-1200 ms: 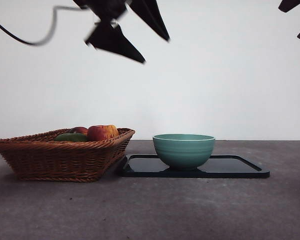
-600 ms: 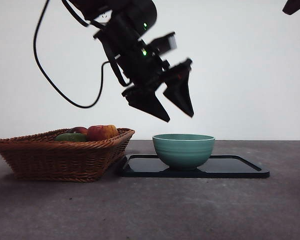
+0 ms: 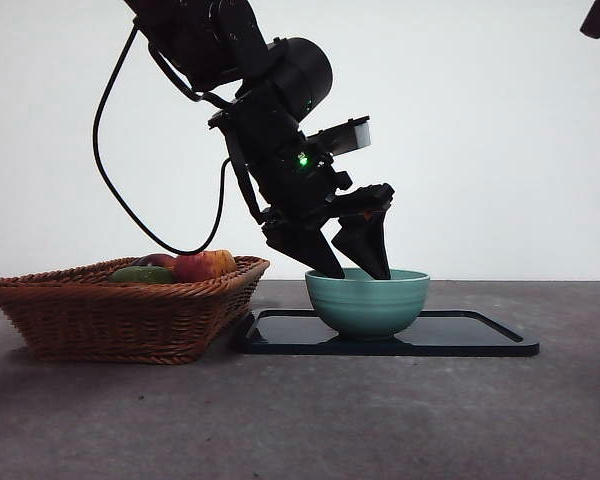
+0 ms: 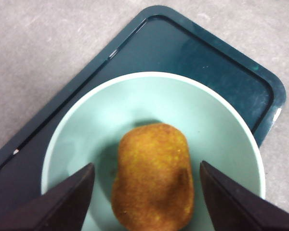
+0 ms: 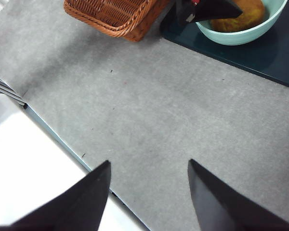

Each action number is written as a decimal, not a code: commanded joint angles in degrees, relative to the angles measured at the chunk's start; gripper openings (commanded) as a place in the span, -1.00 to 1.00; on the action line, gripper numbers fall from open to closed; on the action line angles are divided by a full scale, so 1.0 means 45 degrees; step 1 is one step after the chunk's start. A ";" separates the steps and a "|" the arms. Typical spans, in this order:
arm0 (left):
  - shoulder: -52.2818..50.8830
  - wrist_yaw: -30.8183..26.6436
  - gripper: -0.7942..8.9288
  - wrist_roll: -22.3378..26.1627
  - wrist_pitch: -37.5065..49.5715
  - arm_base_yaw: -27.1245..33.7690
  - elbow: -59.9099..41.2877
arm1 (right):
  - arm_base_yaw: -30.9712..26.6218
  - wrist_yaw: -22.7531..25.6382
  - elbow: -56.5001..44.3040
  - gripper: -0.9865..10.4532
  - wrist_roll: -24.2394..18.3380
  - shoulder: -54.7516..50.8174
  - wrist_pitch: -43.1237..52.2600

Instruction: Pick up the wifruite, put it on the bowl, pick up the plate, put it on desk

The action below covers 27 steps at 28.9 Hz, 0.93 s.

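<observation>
The left gripper [image 3: 352,262] is showing matte black, wedge-shaped jaws tapering to points. Just above it a small green light is glowing on the bulky, rounded black wrist housing, beside a pale rectangular block. A thin black cable is looping behind it. The right gripper [image 5: 149,192] is showing the same black, triangular jaws.

The bowl [image 3: 367,300] is soft mint green with thin lines around its side and a pale rim. Inside the bowl, the wifruite [image 4: 152,175] is brown-orange with a darker patch. Under the bowl, the tray [image 3: 480,338] is shiny dark teal. Beside the bowl, the basket [image 3: 120,315] is woven brown. The desk [image 3: 300,420] is speckled grey
</observation>
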 commanded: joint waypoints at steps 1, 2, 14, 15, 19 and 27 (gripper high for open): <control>0.0510 0.0019 -0.14 0.0296 0.0083 -0.0199 0.0330 | 0.0092 -0.0029 0.0107 -0.38 -0.0136 0.0078 0.0078; 0.0539 0.0019 -0.14 0.0296 0.0083 -0.0223 0.0330 | 0.0092 -0.0024 0.0107 -0.38 -0.0141 0.0078 0.0078; 0.0651 0.0024 -0.14 0.0384 -0.0005 -0.0369 0.0330 | 0.0092 -0.0024 0.0107 -0.38 -0.0136 0.0073 0.0063; 0.0651 0.0024 -0.15 0.0384 -0.0010 -0.0369 0.0330 | 0.0092 -0.0024 0.0107 -0.38 -0.0136 0.0073 0.0063; 0.0651 0.0238 -0.19 0.0379 -0.0010 -0.0369 0.0330 | 0.0092 -0.0024 0.0107 -0.38 -0.0136 0.0073 0.0024; 0.0656 0.0408 -0.21 0.0398 -0.0646 -0.0384 0.0330 | 0.0092 -0.0029 0.0107 -0.38 -0.0136 0.0073 -0.0083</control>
